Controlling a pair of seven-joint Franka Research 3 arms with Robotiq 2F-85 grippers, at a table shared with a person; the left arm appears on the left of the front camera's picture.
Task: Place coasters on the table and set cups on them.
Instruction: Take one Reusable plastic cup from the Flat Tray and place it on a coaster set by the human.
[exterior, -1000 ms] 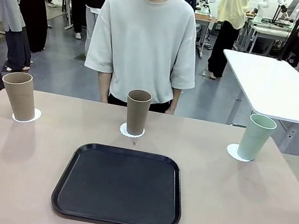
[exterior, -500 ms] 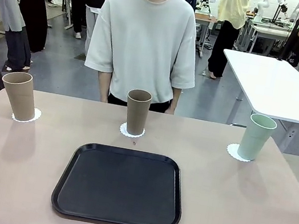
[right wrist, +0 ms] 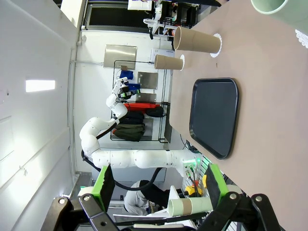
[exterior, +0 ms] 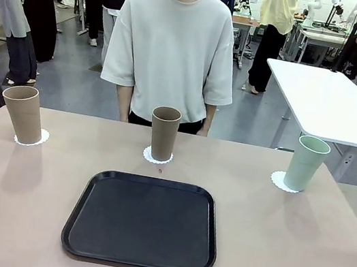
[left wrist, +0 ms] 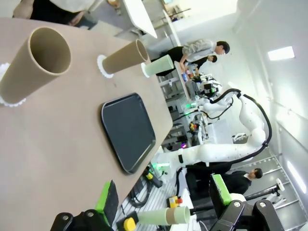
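Three cups stand upright along the far side of the beige-pink table [exterior: 295,258], each on its own white scalloped coaster. The tan cup [exterior: 23,113] is at the left on a coaster [exterior: 33,141]. The brown cup [exterior: 163,133] stands in the middle on a coaster [exterior: 149,157]. At the right, the mint cup [exterior: 306,163] rests on a coaster [exterior: 278,181]. My left gripper [left wrist: 163,195] is open and holds nothing, back off the table's near edge, with the tan cup [left wrist: 36,62] closest. My right gripper [right wrist: 159,185] is likewise open, and the mint cup [right wrist: 279,6] is nearest to it.
A big black tray [exterior: 144,221] lies bare in the middle of the near half of the table. A person [exterior: 174,43] stands at the far edge behind the brown cup, arms down. A white table [exterior: 335,106] stands beyond the far right corner.
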